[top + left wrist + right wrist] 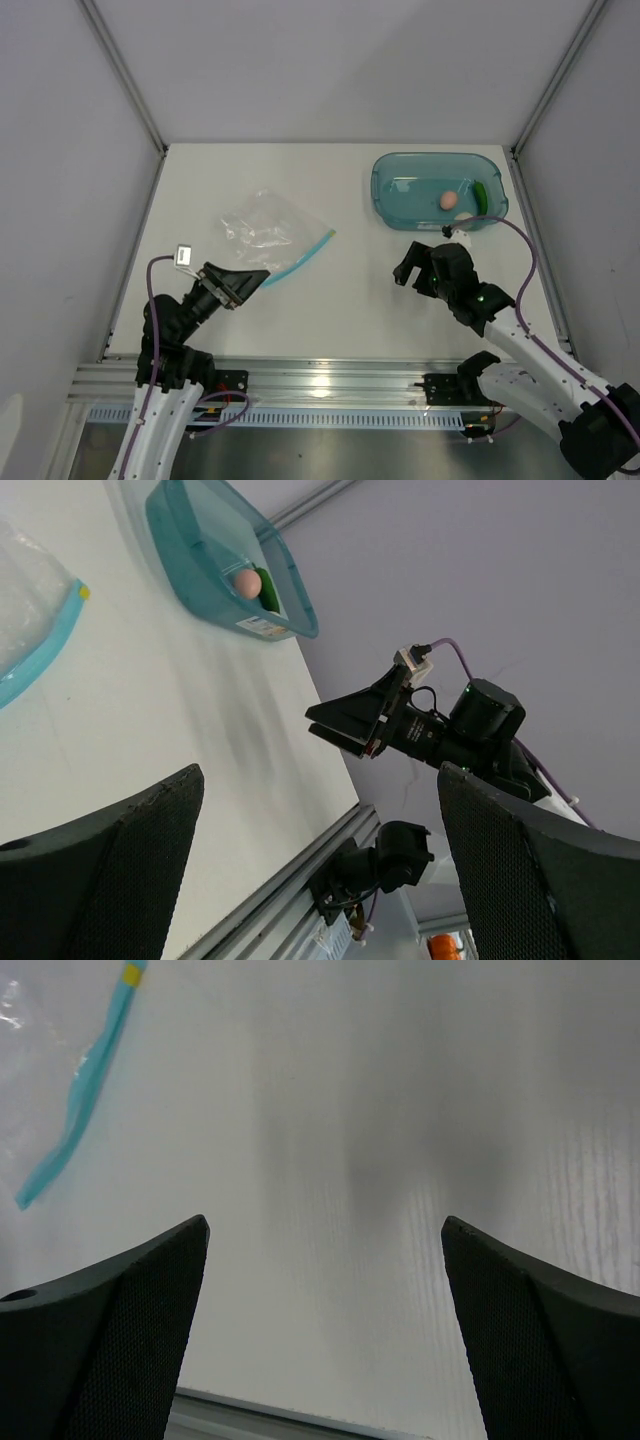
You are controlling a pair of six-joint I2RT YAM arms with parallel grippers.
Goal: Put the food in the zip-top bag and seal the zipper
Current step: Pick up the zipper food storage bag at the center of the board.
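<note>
The clear zip-top bag [262, 226] lies flat on the white table, left of centre, its light blue zipper [300, 257] along the near right edge. The peach-pink food piece [448, 200] and the dark green one [481, 196] sit in the teal tub [395, 180] at the back right; I see a cream-white piece there too. My left gripper [254, 279] is open just short of the bag's near corner. My right gripper [415, 267] hangs open in front of the tub. The wrist views show both grippers [320, 780] [325, 1225] with nothing between their fingers.
White walls with metal posts close in the table on three sides. An aluminium rail [330, 380] runs along the near edge between the arm bases. The left wrist view shows the right arm's gripper [352, 720] over the table and the tub [200, 570] farther off.
</note>
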